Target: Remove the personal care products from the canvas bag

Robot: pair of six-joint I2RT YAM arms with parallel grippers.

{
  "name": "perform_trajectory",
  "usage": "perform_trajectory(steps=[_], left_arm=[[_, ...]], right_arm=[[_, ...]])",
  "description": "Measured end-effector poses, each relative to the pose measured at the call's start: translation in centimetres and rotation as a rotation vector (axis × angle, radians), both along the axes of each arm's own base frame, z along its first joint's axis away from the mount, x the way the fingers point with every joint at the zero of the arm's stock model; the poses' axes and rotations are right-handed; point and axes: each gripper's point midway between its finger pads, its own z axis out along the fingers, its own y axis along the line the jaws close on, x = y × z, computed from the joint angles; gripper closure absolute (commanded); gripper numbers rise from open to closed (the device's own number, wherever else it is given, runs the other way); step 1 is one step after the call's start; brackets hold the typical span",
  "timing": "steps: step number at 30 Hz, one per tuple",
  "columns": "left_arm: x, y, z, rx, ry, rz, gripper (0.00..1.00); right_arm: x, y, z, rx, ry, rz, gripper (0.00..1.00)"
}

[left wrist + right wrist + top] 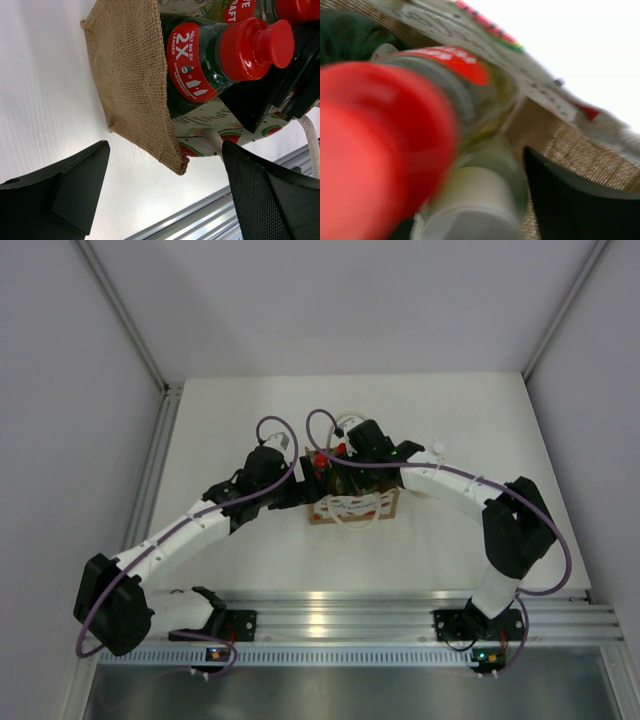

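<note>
Where the two arms converge at mid-table, the canvas bag (355, 508) sits on the white table (450, 410), its white patterned panel (200, 131) facing the arm bases. The left gripper (165, 150) is spread wide and holds nothing. One of its black fingers lies to either side of the bag's burlap corner (135, 85), and both are clear of the cloth. The dark green bottle (200, 65) lies inside the bag, its red cap (252, 47) projecting past the rim. The yellow bottle (480, 100), also red-capped, lies just beside it. The pale green bottle (475, 205), with its white cap, shows under the yellow one in the right wrist view, which is badly blurred. The right gripper (332, 460) reaches in at the bag's mouth, and one of its fingers (255, 102) is just beside the dark green bottle's cap. Whether its jaws are spread or pinching a bottle cannot be told. A cream loop handle (312, 137) curves away from the patterned panel.
</note>
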Motion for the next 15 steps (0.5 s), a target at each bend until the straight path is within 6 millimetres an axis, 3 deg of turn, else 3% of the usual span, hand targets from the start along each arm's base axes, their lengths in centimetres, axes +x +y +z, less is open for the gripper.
perform_trajectory(steps=[1, 6, 7, 12, 13, 15], left_arm=[[-0.04, 0.03, 0.16, -0.003, -0.004, 0.000, 0.02], [-0.10, 0.05, 0.56, -0.010, -0.017, 0.000, 0.02], [-0.09, 0.05, 0.57, -0.010, -0.017, 0.000, 0.02], [-0.12, 0.07, 0.49, -0.009, -0.016, 0.000, 0.02], [-0.14, 0.07, 0.48, -0.009, -0.016, 0.000, 0.02], [-0.17, 0.09, 0.47, -0.009, -0.016, 0.000, 0.02]], right_arm=[[-0.03, 0.06, 0.03, -0.002, -0.001, 0.003, 0.44], [-0.07, 0.15, 0.03, -0.007, -0.005, 0.009, 0.69], [-0.07, 0.15, 0.05, -0.007, -0.005, 0.010, 0.78], [-0.09, 0.14, 0.11, -0.008, -0.006, 0.014, 0.91], [-0.11, 0.15, 0.12, -0.008, -0.007, 0.014, 1.00], [-0.16, 0.12, 0.15, -0.009, -0.006, 0.015, 1.00]])
